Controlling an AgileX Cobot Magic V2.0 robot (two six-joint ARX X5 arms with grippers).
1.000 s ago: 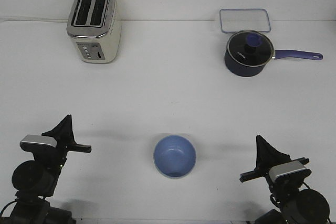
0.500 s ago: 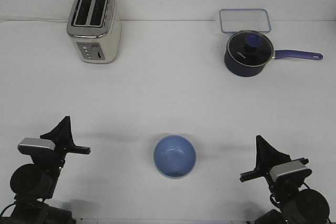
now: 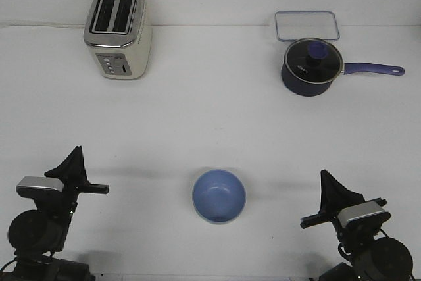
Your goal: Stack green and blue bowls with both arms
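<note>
A light periwinkle blue bowl (image 3: 219,195) sits upright on the white table (image 3: 210,116), near the front and midway between the arms. No green bowl shows on its own; I cannot tell if one sits under the blue bowl. My left gripper (image 3: 75,155) is at the front left, well away from the bowl, its fingers together in a point and empty. My right gripper (image 3: 325,178) is at the front right, also away from the bowl, fingers together and empty.
A cream and silver toaster (image 3: 118,32) stands at the back left. A dark blue lidded saucepan (image 3: 312,66) with its handle pointing right stands at the back right. A clear rectangular container (image 3: 307,25) lies just behind the saucepan.
My left arm has drawn a little to the left and towards the front edge. The right arm and the bowl have not moved.
</note>
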